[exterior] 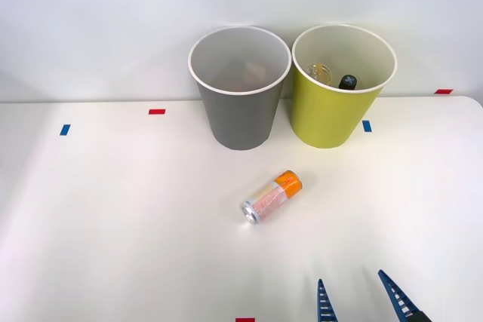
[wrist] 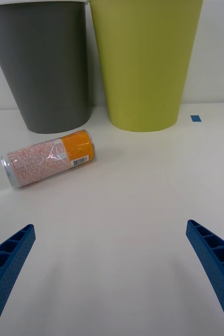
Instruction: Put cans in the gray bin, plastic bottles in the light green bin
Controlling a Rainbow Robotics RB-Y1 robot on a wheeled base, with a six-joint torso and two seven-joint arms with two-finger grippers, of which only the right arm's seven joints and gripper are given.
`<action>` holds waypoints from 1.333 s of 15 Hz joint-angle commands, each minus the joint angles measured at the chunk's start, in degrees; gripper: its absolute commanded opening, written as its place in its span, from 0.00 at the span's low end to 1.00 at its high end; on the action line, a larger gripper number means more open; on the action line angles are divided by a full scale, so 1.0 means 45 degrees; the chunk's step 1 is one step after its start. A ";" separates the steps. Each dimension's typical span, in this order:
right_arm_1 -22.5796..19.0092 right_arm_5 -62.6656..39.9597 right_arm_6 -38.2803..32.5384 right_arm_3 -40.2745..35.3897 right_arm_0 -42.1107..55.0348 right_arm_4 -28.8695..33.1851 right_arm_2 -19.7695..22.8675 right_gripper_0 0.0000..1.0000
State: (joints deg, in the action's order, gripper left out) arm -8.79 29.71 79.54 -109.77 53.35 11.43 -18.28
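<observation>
The can (exterior: 272, 197) lay on its side mid-desk (exterior: 113, 216), just before the gray bin (exterior: 239, 88) and the light green bin (exterior: 339, 88), which held a plastic bottle (exterior: 332, 75). The right pincer (exterior: 361, 298) hung spread and empty at the desk's near edge, apart from the can.

Open bench (exterior: 113, 224) between right gripper (exterior: 361, 297), jaws spread, and can (exterior: 272, 197) lying on side: path unobstructed. Beyond can, gray bin (exterior: 239, 107) and light green bin (exterior: 339, 111) stand nearly touching, walling off bench rear. Wide free bench to can's left.
</observation>
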 commanded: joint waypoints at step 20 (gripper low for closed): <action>0.0000 0.0000 0.0000 0.0000 0.0000 0.0000 0.0000 1.00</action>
State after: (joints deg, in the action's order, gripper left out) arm -8.79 29.71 79.54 -109.77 53.35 11.43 -18.28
